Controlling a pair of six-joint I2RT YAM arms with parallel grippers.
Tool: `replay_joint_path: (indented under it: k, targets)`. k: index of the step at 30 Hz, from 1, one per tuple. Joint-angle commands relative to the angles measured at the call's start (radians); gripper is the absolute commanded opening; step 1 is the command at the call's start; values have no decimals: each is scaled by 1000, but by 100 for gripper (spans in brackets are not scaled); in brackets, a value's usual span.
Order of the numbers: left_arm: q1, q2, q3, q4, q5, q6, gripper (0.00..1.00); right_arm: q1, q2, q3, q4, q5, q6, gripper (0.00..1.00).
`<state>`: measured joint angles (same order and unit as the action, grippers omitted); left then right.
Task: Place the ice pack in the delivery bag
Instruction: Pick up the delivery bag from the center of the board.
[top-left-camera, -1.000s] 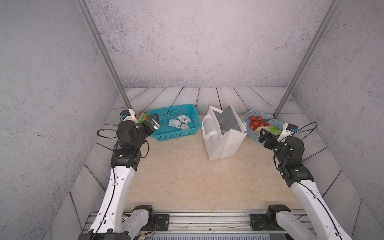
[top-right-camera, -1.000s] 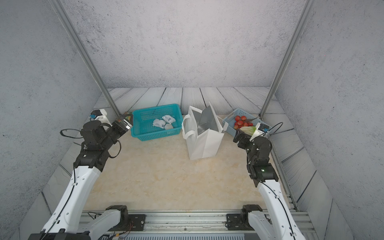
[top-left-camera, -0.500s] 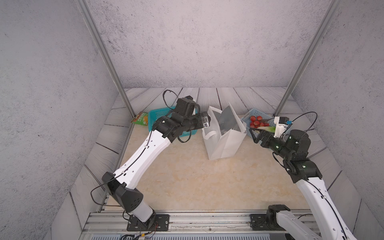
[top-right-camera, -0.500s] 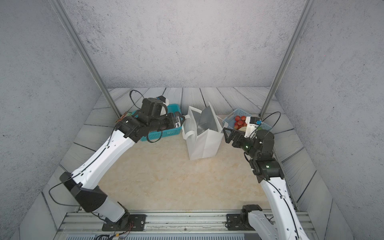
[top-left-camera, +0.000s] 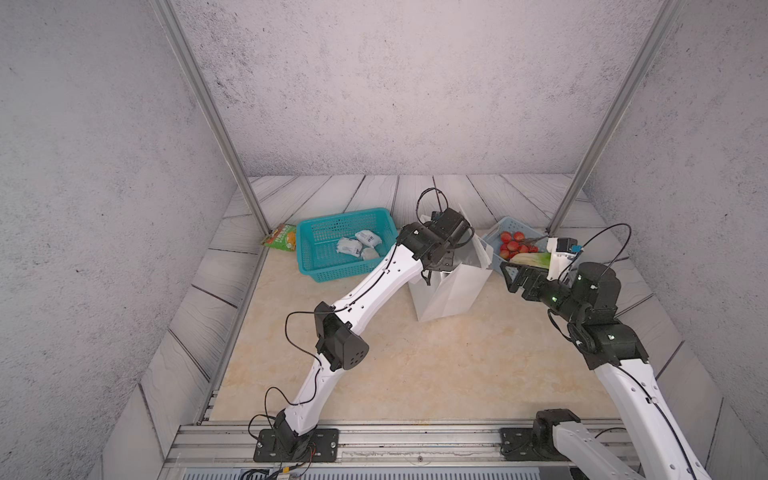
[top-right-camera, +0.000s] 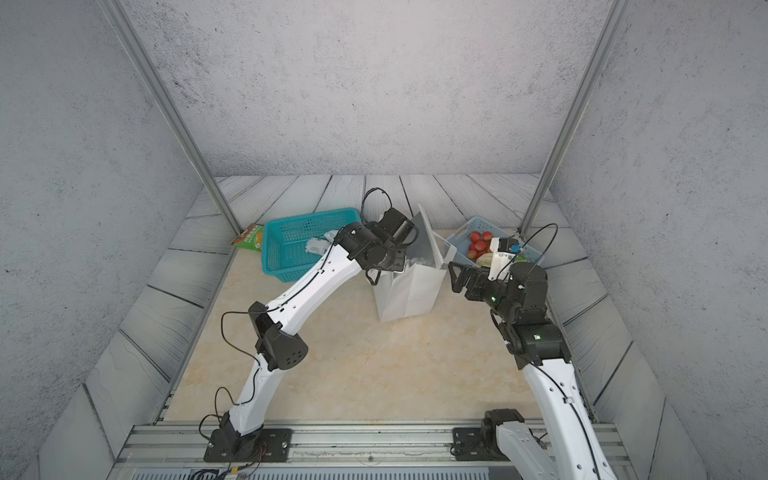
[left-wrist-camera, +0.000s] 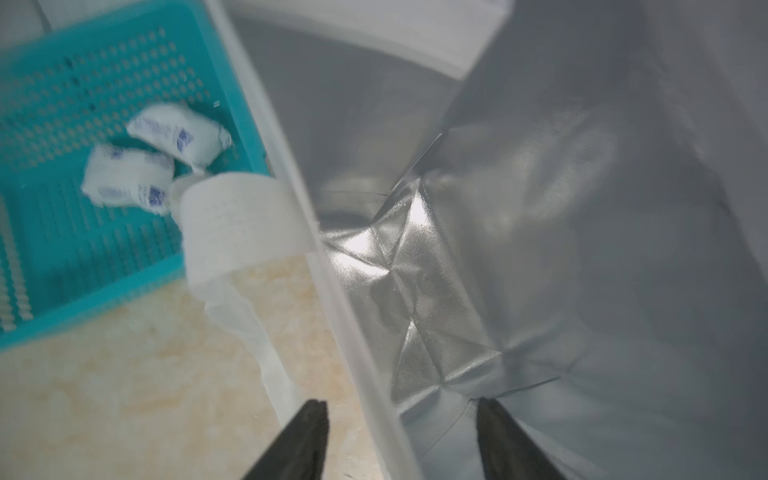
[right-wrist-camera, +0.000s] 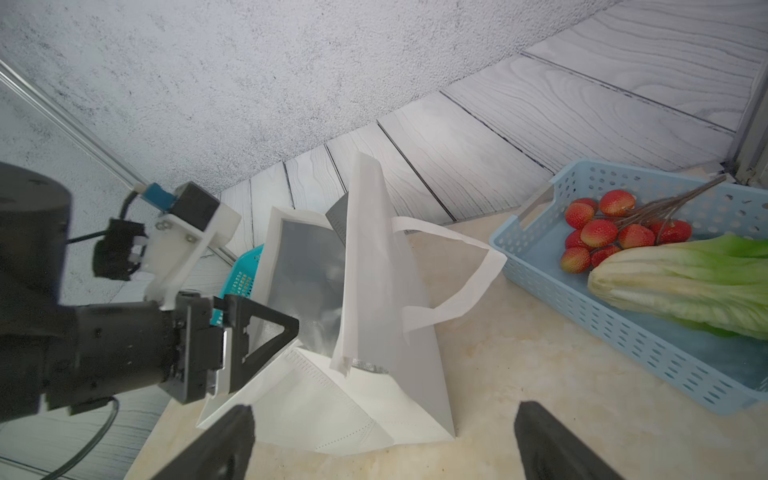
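Delivery bag (top-left-camera: 451, 291) rim between outstretched left arm's (top-left-camera: 374, 286) parted jaws; right jaws wide apart.

White arm links (top-left-camera: 376, 286), black joints (top-left-camera: 341, 347), looping black cables (top-left-camera: 432, 189), green lights (top-left-camera: 553, 297), triangular jaws

A robot lab cell: grey textured panels (top-left-camera: 395, 83) wall in a marble-look bench (top-left-camera: 415, 374). Bare aluminium posts (top-left-camera: 208, 108) frame it, and two white arms (top-left-camera: 374, 282) are bolted to a metal rail (top-left-camera: 415, 446) in front.
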<state>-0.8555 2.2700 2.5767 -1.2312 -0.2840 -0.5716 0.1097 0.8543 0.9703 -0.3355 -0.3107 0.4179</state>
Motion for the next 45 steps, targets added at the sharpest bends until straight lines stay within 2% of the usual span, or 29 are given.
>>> replay_joint_path:
  k: [1,4,8,12,14,17,19,21,23,28,31,35,38,40,43,45]
  targets:
    - [9,-14,34,-26,-3,3,39,15,-11,32,-16,4,-12,99]
    - [10,-38,29,-24,11,-23,18,21,-19,10,11,-50,118,99]
    - [12,-142,-72,33,3,-110,0,38,-46,-44,84,-167,397,99]
    - [17,-294,-327,212,21,-284,0,72,-71,-88,79,-277,644,98]
    - [15,-348,-436,322,20,-348,0,126,-92,-108,51,-272,760,95]
    - [7,-336,-430,322,-13,-395,0,220,-136,-83,-56,-147,838,94]
    - [7,-318,-424,330,-5,-404,0,229,-146,-71,-114,-91,927,94]
    - [6,-307,-435,359,24,-400,0,229,-143,-64,-131,-86,986,94]
    - [3,-299,-438,382,50,-387,0,229,-134,-15,-234,-57,927,93]
    - [-17,-320,-487,442,53,-286,0,229,-56,184,-567,148,330,95]
    - [-33,-353,-558,489,53,-251,0,228,0,226,-574,170,138,97]
    - [-61,-373,-588,501,27,-203,0,226,116,355,-593,295,17,99]
    - [-70,-383,-603,511,23,-189,0,220,272,494,-659,300,-55,99]
    - [-76,-386,-608,514,25,-186,0,220,350,547,-692,321,-47,96]
    - [-81,-397,-619,519,23,-176,0,220,426,562,-710,443,28,95]
    - [-84,-404,-624,522,24,-166,0,220,461,566,-685,429,44,94]
